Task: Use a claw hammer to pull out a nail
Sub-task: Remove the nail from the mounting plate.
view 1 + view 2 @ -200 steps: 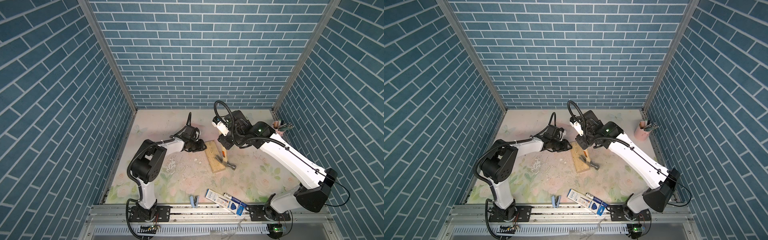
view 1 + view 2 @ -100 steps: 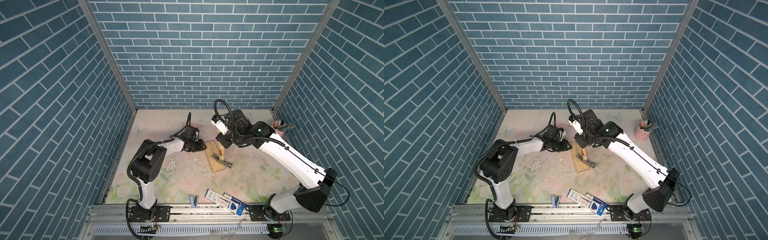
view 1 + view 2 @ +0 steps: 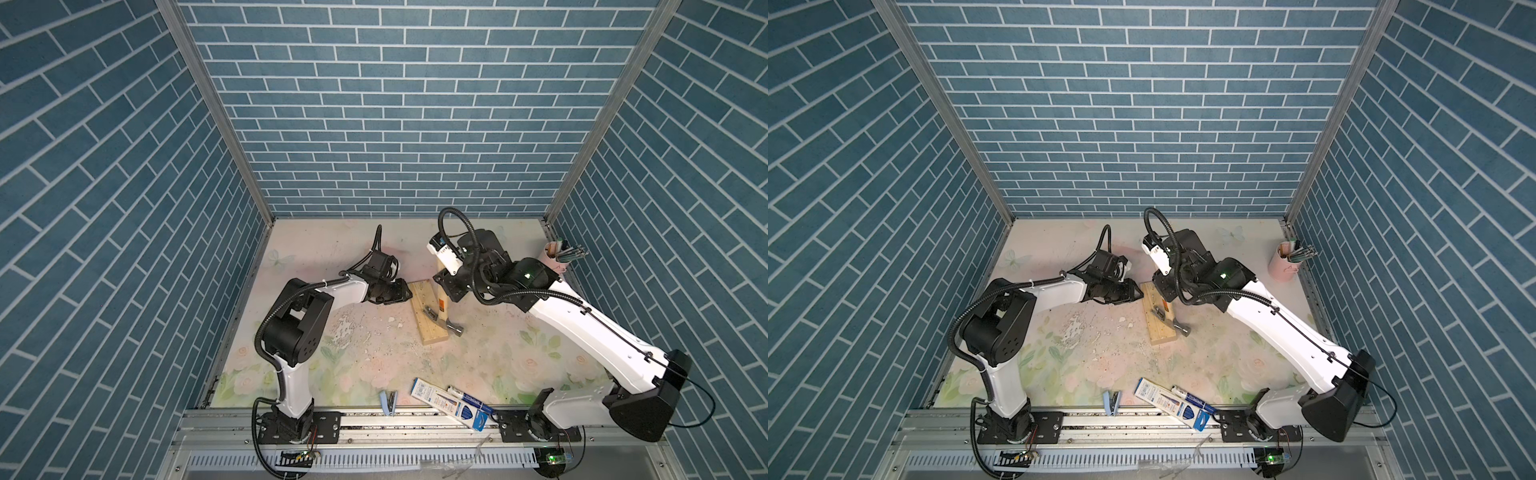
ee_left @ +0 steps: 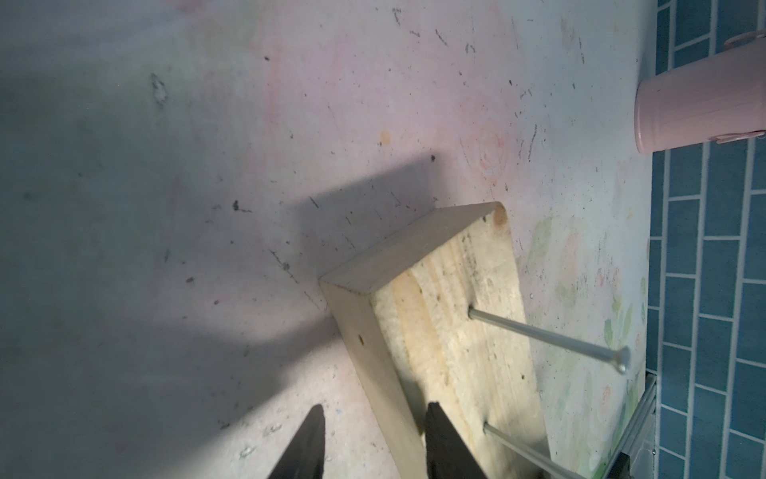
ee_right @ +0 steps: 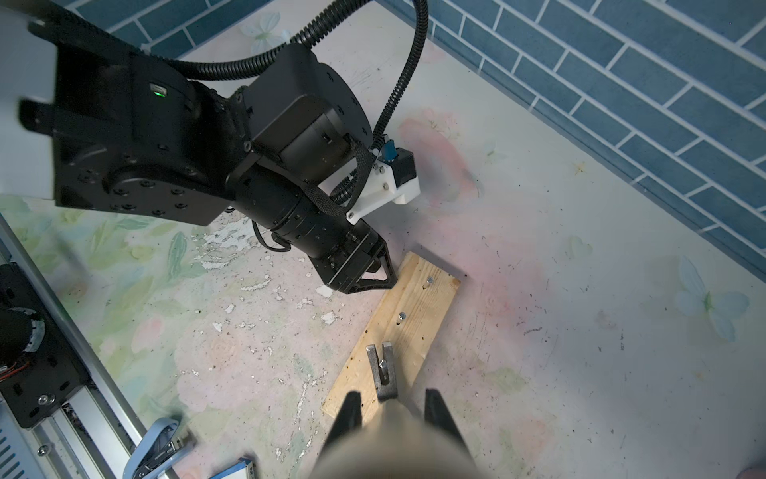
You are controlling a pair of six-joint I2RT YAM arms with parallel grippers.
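Right tool (image 5: 391,394) tight on pale-handled, dark-steel-headed claw hammer (image 5: 384,385); left tool (image 4: 375,408) half-open astride edge of pale wooden block (image 4: 452,298).

The flower-printed table (image 3: 332,249), chipped white left of centre, carries a wooden board (image 3: 432,334) near its middle. A pink cup (image 3: 555,262) stands by the far right corner. A blue stapler (image 3: 388,402) and a blue-and-white box (image 3: 446,401) lie at the near edge.

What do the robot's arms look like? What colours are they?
The left arm and right arm have white shells with chunky black round joints. Ribbed black cables loop along both. A tiny green light glows on the right arm. Each ends in pointed black jaws.
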